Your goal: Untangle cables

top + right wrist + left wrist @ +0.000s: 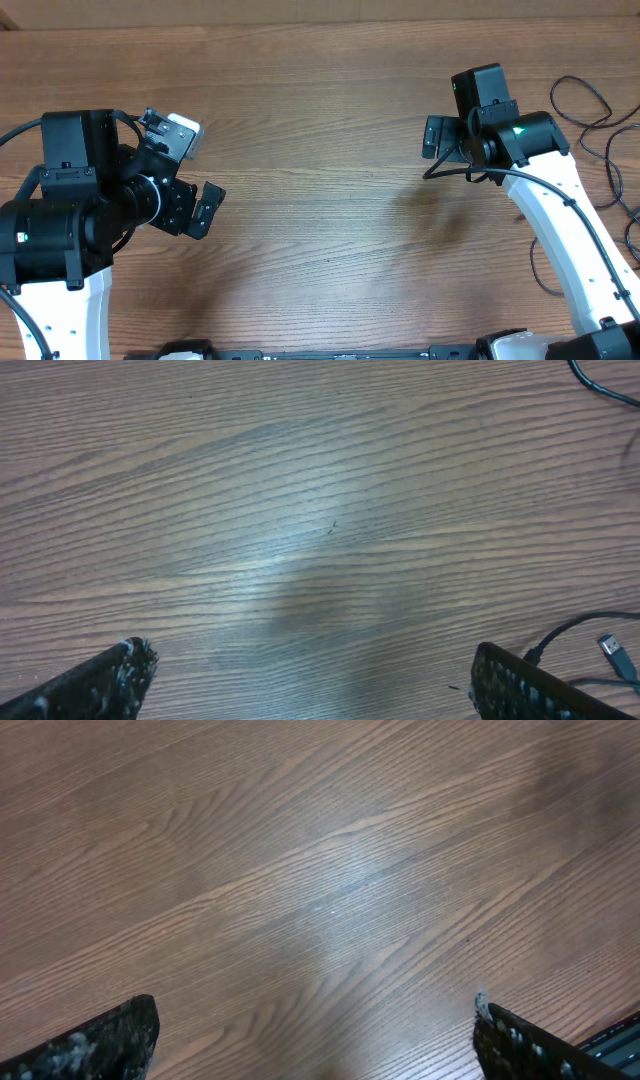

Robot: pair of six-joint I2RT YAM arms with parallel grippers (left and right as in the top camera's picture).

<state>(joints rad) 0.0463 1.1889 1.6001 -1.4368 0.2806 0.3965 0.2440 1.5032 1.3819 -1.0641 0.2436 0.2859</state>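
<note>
Hovering over table (330, 870), left gripper (318, 1042) jaws spread wide, empty. Right gripper (320, 682) likewise spread, empty. Cables (578, 621) lie loose just right of right gripper, toward table's right edge; right arm nearer.

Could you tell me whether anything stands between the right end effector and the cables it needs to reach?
Nothing visible does. The open right end effector hovers over bare table. The cables lie loose close beside one of its fingers in the wrist view, with only wood between them.
</note>
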